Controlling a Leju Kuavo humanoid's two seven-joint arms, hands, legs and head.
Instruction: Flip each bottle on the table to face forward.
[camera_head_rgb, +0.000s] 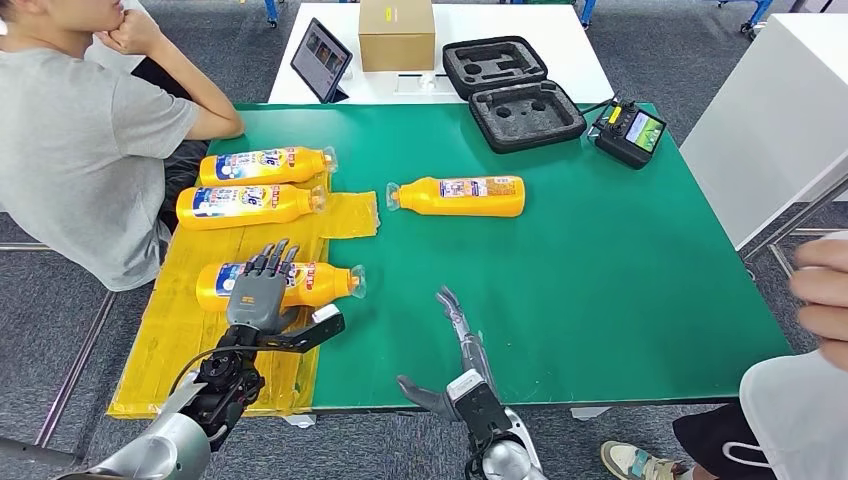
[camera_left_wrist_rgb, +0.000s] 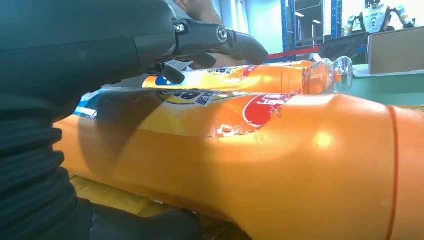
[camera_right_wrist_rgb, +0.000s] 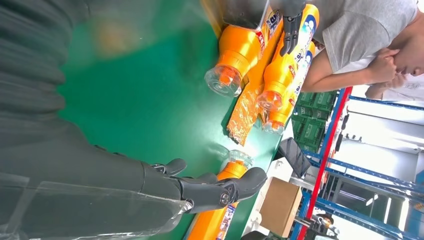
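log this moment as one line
left hand: over nearest bottle on yellow sheet | right hand: open, empty | lone bottle: on green table

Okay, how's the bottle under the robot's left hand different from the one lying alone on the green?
The near bottle lies on the yellow sheet with its cap pointing right; the lone bottle lies on the bare green table, cap pointing left. The left hand rests over the near bottle; nothing touches the lone bottle. Both are orange, lying down, labels up.

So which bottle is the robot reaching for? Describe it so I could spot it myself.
Start at the green table and find the yellow sheet on its left side. Three orange bottles lie on it; the one nearest the robot, under the left robot hand, is it, apart from the two lying side by side farther back.
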